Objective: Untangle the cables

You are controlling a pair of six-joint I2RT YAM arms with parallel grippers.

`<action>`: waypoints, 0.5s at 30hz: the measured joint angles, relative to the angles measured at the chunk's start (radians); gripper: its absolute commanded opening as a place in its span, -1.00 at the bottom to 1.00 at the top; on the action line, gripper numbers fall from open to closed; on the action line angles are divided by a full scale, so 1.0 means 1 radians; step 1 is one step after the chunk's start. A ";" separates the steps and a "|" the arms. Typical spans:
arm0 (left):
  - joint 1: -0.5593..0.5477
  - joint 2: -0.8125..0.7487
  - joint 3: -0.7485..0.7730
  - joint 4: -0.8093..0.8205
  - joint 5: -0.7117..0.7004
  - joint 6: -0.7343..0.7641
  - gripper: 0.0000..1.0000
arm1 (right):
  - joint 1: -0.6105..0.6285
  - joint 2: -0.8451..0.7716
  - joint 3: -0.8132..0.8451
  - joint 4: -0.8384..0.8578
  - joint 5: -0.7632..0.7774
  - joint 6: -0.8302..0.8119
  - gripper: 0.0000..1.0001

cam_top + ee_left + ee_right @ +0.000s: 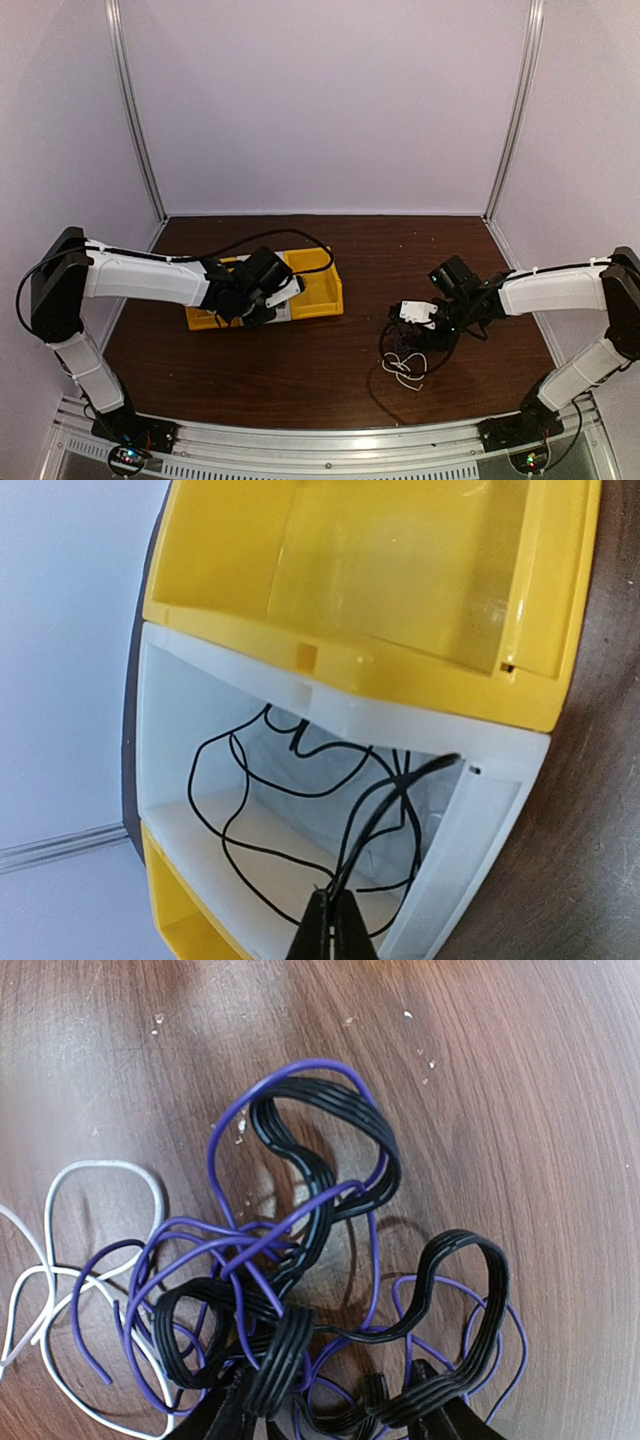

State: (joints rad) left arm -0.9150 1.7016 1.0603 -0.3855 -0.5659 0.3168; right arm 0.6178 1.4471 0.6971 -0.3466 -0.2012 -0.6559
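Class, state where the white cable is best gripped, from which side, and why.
Grip the white cable at its outer loop, coming down from above on the side away from the tangle. That loop lies flat on the table, clear of the purple cable and black cable, so it could likely be pinched alone.

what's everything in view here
table: one, dark brown, under everything
yellow bins: two, yellow, table's left, flanking white bin
white bin: one, white, between them
thin black cable: at least one, black, in white bin
flat black cable: one, black, tangle at table's right
purple cable: one, purple, same tangle
white cable: at least one, white, tangle's edge
arms: two, white and black, near edge
left end effector: one, black, shut on thin black cable
right end effector: one, black, open over tangle
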 measured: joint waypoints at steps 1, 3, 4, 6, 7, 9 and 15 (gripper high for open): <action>0.002 0.002 0.000 0.000 -0.003 -0.003 -1.00 | 0.000 0.000 0.000 0.000 0.000 0.000 0.04; 0.011 0.003 0.004 -0.002 -0.003 -0.018 -1.00 | 0.000 0.000 0.000 0.000 0.000 0.000 0.04; 0.020 0.004 0.011 -0.005 -0.001 -0.027 -1.00 | 0.000 0.000 0.000 0.000 0.000 0.000 0.04; 0.046 0.004 0.027 -0.013 0.009 -0.055 -1.00 | 0.000 0.000 0.000 0.000 0.000 0.000 0.04; 0.064 0.004 0.039 -0.020 0.018 -0.073 -1.00 | 0.000 0.000 0.000 0.000 0.000 0.000 0.04; 0.103 0.008 0.070 -0.045 0.047 -0.114 -1.00 | 0.000 0.000 0.000 0.000 0.000 0.000 0.04; 0.183 0.051 0.168 -0.086 0.175 -0.241 -1.00 | 0.000 0.004 0.000 0.000 0.000 0.000 0.04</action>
State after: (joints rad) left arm -0.7322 1.7523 1.2282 -0.4717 -0.3904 0.0753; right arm 0.6178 1.4513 0.6971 -0.3462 -0.2008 -0.6559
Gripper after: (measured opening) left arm 0.012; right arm 0.520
